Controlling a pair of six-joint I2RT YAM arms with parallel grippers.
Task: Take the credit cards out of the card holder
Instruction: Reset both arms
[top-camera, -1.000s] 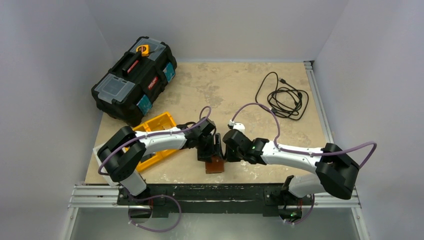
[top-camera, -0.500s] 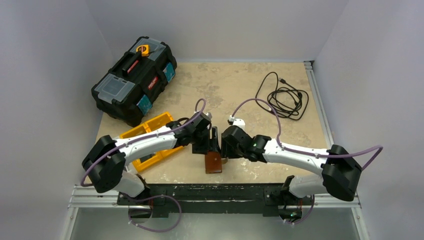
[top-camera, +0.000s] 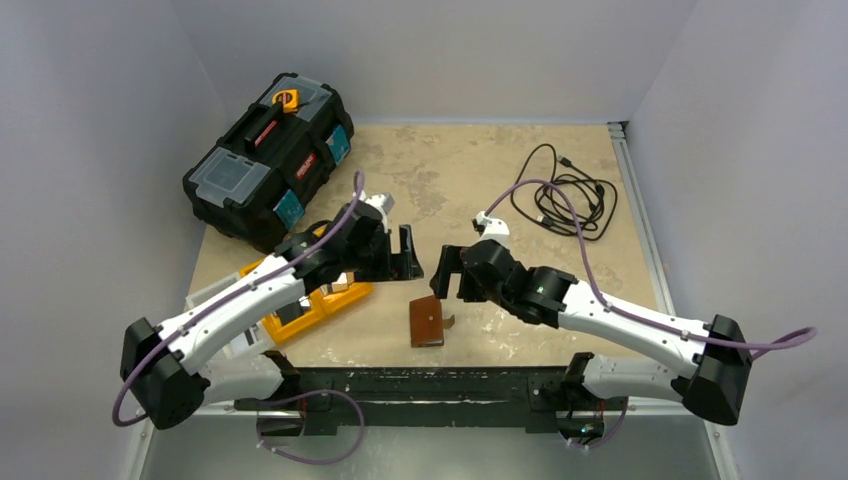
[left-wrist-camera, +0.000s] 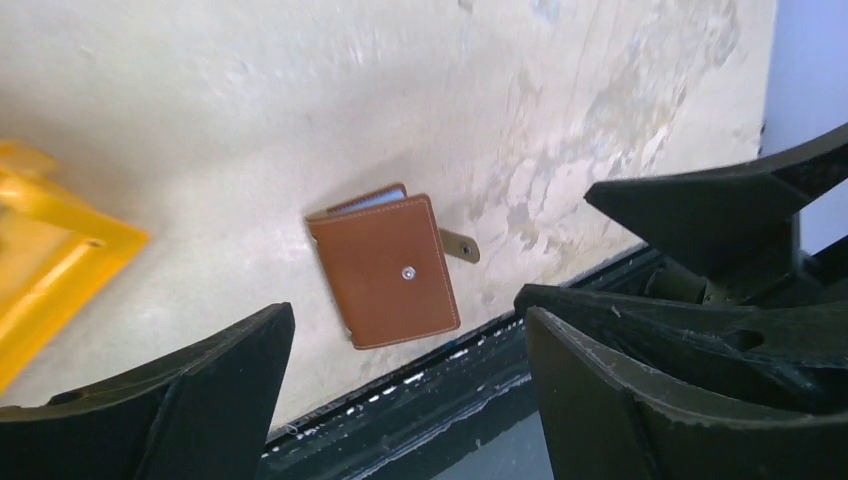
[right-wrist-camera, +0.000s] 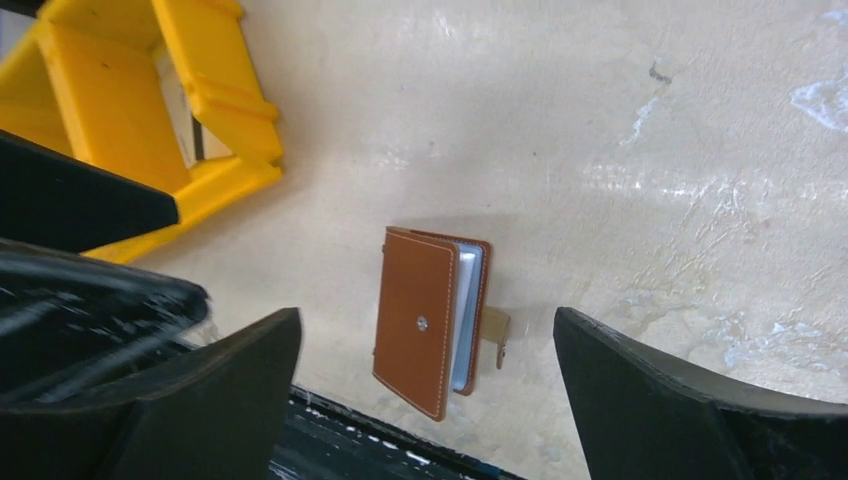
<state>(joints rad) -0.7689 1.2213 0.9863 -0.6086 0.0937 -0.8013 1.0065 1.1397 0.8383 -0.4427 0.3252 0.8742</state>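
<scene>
- Card holder (top-camera: 427, 321): lies flat and alone on the bench (top-camera: 480, 160), close to its near edge and about midway along it. Nothing touches it. It is folded over with the brown outer face and snap stud upward. The snap tab is undone and sticks out on the side toward the right arm.
- Change: a second ago both grippers were crowded low over the holder. Now the left gripper (top-camera: 410, 256) and the right gripper (top-camera: 446, 272) are raised, drawn apart to either side, and farther from the near edge.
- Pincers: both have their jaws spread wide and hold nothing. Each wrist view shows the holder lying free between its own two fingers.
- Contents: pale blue-grey sleeve edges show along the holder's loose side in both wrist views. No card can be seen lying on the bench.
- Meaning for the task: judged from this, the holder has been let go with its cards still inside. The removal is not yet begun, and a fresh grasp will be needed.
- Writing: none on the holder's visible face. The toolbox (top-camera: 265, 160) at the far left corner bears red labels with pale lettering, too small to read. The yellow tray (top-camera: 328, 298) and the cable (top-camera: 565, 195) show no markings.
</scene>
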